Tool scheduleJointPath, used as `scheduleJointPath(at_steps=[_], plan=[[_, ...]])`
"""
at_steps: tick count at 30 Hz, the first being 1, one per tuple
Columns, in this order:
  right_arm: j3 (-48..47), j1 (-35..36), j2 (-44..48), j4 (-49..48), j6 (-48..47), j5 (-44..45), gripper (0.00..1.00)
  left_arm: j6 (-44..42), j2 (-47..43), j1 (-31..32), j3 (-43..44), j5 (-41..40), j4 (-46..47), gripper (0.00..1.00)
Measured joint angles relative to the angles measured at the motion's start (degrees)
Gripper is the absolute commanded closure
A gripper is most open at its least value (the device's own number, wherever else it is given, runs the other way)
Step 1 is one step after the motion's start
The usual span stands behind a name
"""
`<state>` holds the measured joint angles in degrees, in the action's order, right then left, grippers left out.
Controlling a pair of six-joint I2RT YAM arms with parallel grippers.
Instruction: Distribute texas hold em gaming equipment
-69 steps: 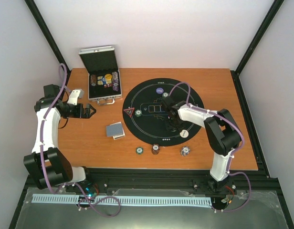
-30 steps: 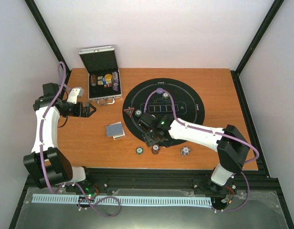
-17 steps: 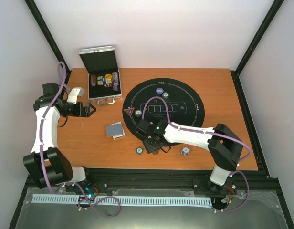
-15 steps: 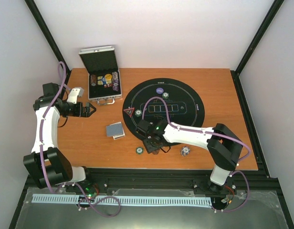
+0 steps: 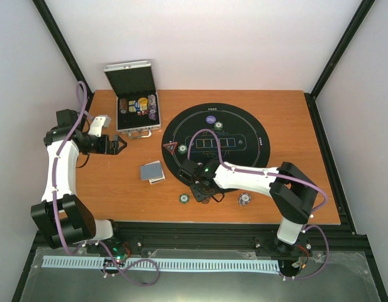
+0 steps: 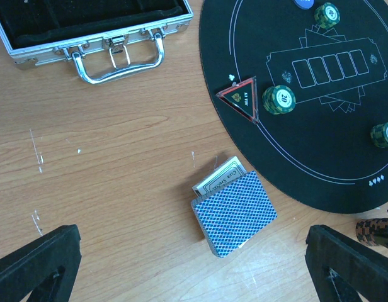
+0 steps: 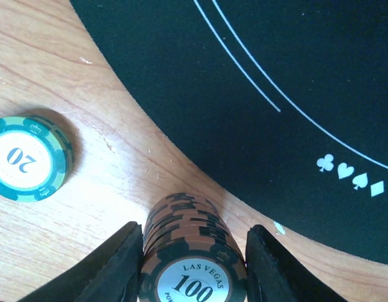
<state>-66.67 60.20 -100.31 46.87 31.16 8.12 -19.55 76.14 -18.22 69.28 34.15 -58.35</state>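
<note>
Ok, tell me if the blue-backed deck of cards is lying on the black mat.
No, the deck of cards lies on the bare wooden table, just off the black mat and its curved edge.

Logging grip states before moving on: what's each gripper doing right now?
Left gripper: open, holding nothing.
Right gripper: shut on the brown chip stack, pressing both its sides.

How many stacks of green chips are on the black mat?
3. One green stack beside the blue disc, a second beside the red triangle, a third near the mat's near edge. The right arm may hide more.
</note>
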Motion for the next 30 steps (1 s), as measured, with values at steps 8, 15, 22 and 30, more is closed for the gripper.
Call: scheduleJointPath(at_steps=[8,15,22,30], plan=[[-0.1,0.0,0.0,0.0,-0.1,0.2,0.69,0.3,0.0,0.0,0.0,0.0,0.0,0.00],[-1.2,0.0,0.0,1.6,-0.2,0.3,0.74,0.3,0.0,0.0,0.0,0.0,0.0,0.00],[-7.9,0.0,0.0,5.2,-1.2,2.1,0.76,0.3,0.0,0.0,0.0,0.0,0.0,0.00],[-18.5,-3.3,-4.8,7.1,-4.9,2.9,0.77,0.3,0.0,0.0,0.0,0.0,0.0,0.00]])
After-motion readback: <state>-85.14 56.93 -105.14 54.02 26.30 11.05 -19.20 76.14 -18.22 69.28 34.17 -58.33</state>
